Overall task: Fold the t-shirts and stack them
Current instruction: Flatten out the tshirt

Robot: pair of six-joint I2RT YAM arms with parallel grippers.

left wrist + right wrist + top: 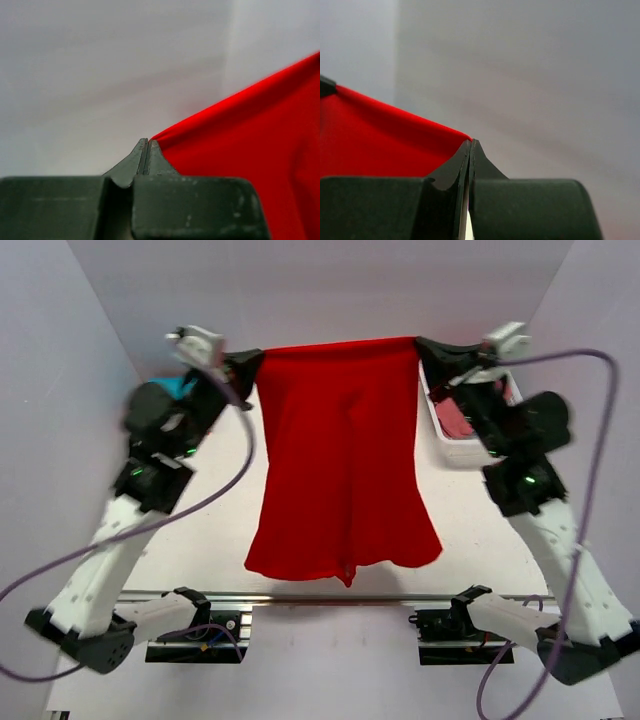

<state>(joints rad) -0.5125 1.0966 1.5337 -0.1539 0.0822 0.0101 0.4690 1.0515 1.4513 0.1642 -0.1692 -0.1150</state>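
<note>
The left hand (246, 366) and right hand (428, 348), each clamped on a top corner, hold the red t-shirt (340, 460) stretched between them above the far edge of the tabletop (205, 535), its length hanging toward the near edge.

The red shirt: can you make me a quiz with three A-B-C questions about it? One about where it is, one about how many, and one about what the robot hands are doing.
1. Where is the red t-shirt?
A. Rolled into a ball.
B. Stretched from the left gripper to the right gripper.
C. Draped over one arm.

2. How many grippers hold it?
A. None.
B. One.
C. Two.

3. How are the left gripper's fingers?
A. Wide open.
B. Shut on the cloth.
C. Out of view.

Answers: 1 B, its top edge runs straight between them; 2 C, each pinches a corner; 3 B, the left wrist view shows the tips closed on red cloth.
</note>
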